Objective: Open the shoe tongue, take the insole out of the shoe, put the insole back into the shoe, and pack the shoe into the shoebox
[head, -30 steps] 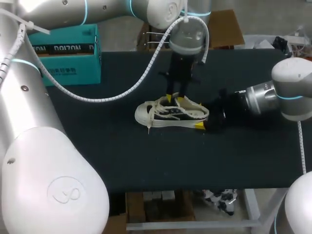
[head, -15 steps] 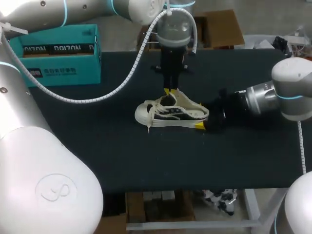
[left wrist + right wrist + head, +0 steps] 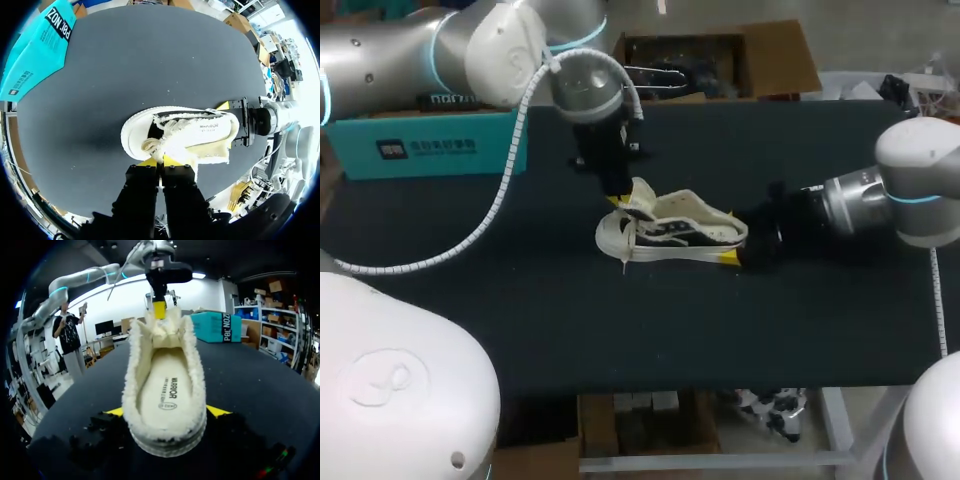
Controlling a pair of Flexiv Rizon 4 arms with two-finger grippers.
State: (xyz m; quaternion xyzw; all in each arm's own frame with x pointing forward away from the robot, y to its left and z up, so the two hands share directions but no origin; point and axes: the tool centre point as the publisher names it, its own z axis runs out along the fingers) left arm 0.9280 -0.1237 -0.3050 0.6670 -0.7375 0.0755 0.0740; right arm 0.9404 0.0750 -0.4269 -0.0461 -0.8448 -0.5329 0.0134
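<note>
A white low-top shoe (image 3: 675, 232) with a fleecy lining lies at mid-table, toe to the left. Its cream insole (image 3: 167, 392) shows inside the opening. My left gripper (image 3: 618, 201) is shut on the tongue (image 3: 162, 147) and holds it pulled forward over the toe; its yellow tips (image 3: 159, 161) are pressed together. From the right, my right gripper (image 3: 740, 250) has the heel, with one yellow fingertip (image 3: 120, 411) against each side of it. The teal shoebox (image 3: 430, 140) stands at the table's back left.
The dark table top (image 3: 650, 330) has free room in front of the shoe and to its left. The white cable hose (image 3: 510, 190) of my left arm hangs over the table between the shoebox and the shoe.
My left gripper closed on the tongue and swung left toward the toe, folding the tongue forward and opening up the shoe. The right arm and the shoe stayed in place.
</note>
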